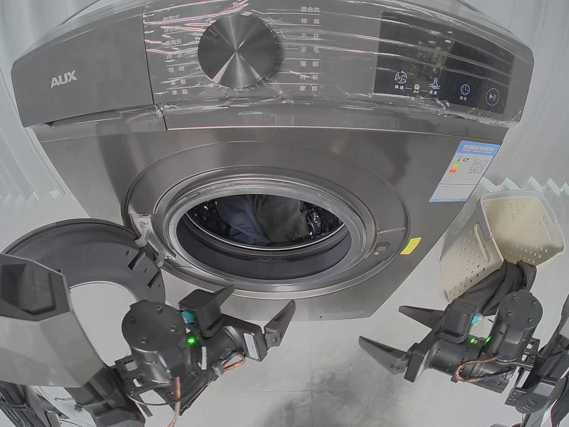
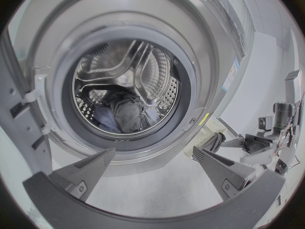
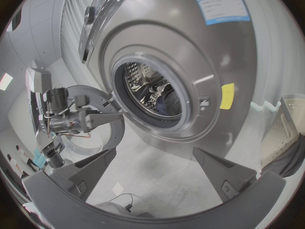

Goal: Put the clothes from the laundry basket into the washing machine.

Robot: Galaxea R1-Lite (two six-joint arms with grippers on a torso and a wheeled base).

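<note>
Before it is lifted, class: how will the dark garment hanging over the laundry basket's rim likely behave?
The dark garment droops limply over the rim, so it is probably floppy and would sag from a grip. It looks like soft cloth: likely light, not fragile. Pulling it might drag the laundry basket, seemingly thin perforated plastic.

Both arms low. The left arm bends at the wrist, left gripper (image 1: 261, 299) angled forward and inward, jaws wide apart, empty. The right arm sets the right gripper (image 1: 380, 325) pointing inward toward the left one, jaws also spread, empty. Grippers well apart. Dark wedge fingers (image 2: 92, 170) with ribbed pads (image 2: 109, 156); green lights (image 1: 191, 340) lit at both wrists.
</note>
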